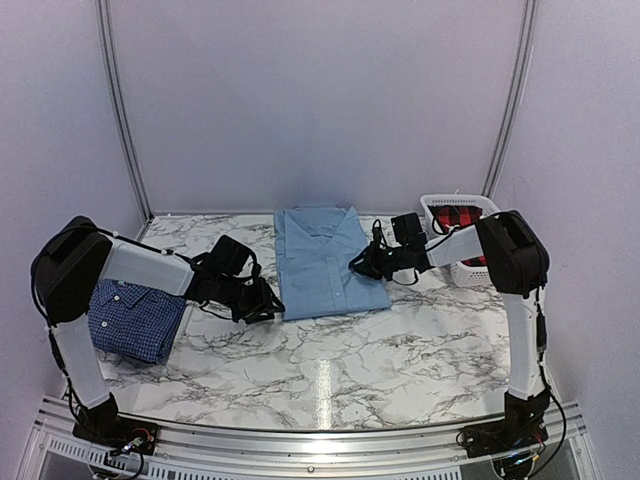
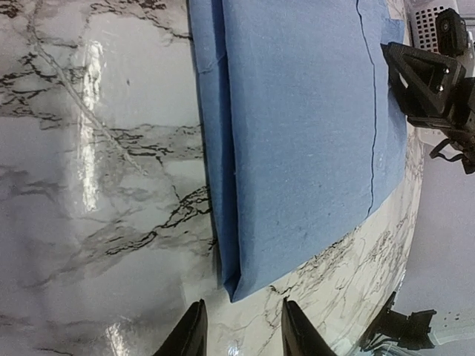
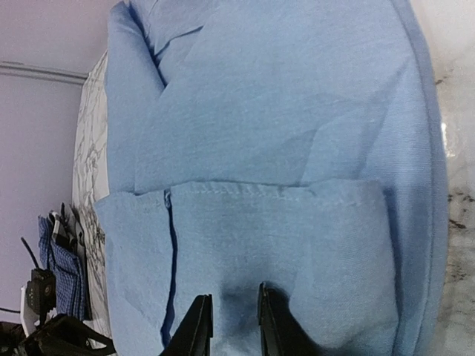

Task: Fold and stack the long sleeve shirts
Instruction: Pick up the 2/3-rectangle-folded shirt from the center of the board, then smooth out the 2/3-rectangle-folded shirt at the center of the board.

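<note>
The light blue shirt (image 1: 325, 262) lies folded into a rectangle at the middle back of the marble table, collar at the far end. It also shows in the left wrist view (image 2: 297, 133) and the right wrist view (image 3: 274, 163). The dark blue checked shirt (image 1: 135, 318) lies folded at the left, partly under my left arm. My left gripper (image 1: 268, 302) is open and empty, just off the light blue shirt's near left corner (image 2: 236, 291). My right gripper (image 1: 360, 263) is open and has its fingertips on the shirt's right part, with nothing between its jaws.
A white basket (image 1: 457, 232) with a red and black checked cloth (image 1: 460, 222) in it stands at the back right, behind my right arm. The marble table (image 1: 330, 370) runs to a metal rail at the near edge.
</note>
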Available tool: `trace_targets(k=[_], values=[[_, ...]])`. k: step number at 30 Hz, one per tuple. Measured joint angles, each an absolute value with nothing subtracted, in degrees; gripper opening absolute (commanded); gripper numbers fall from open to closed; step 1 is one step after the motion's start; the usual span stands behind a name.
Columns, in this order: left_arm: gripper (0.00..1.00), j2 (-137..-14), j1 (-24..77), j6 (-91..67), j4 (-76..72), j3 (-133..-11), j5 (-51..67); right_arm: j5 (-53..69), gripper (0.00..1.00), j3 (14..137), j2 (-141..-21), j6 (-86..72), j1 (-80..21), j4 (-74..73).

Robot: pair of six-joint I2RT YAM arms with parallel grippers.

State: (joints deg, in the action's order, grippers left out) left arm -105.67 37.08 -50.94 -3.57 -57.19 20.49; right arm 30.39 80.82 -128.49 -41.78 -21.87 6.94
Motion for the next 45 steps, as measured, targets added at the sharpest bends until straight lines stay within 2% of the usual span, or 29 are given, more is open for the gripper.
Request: trace_targets(k=[5, 9, 12, 15, 25, 35, 40, 45], values=[[0.35, -108.7, 39.1, -53.1, -3.7, -58.7, 18.9, 30.5, 0.27, 80.8, -128.5, -42.1, -21.9, 7.4], [0.27, -110.0, 40.2, -55.2, -3.8, -60.3, 16.5, 30.5, 0.27, 80.8, -128.5, -42.1, -21.9, 7.6], [0.18, -110.4, 40.6, -56.8, -3.9, -60.7, 14.5, 30.5, 0.28, 80.8, -128.5, -42.1, -21.9, 7.6], [0.0, -110.7, 40.7, -58.6, -3.8, -60.8, 13.3, 30.5, 0.29, 80.8, -128.5, -42.0, -21.9, 7.7], [0.0, -110.3, 40.3, -58.7, -3.0, -60.5, 15.6, 29.7, 0.3, 76.5, -124.5, -40.1, -22.1, 7.2], [0.0, -102.4, 36.6, -54.4, 2.1, -52.1, 20.7, 28.0, 0.33, 71.2, -116.6, -37.6, -27.9, 6.7], [0.0, -102.3, 36.2, -53.5, 2.5, -52.0, 21.1, 28.1, 0.33, 71.1, -116.5, -37.4, -31.8, 7.0], [0.0, -102.3, 36.0, -52.9, 2.7, -52.0, 21.1, 27.9, 0.34, 71.3, -118.3, -36.6, -30.8, 6.9]])
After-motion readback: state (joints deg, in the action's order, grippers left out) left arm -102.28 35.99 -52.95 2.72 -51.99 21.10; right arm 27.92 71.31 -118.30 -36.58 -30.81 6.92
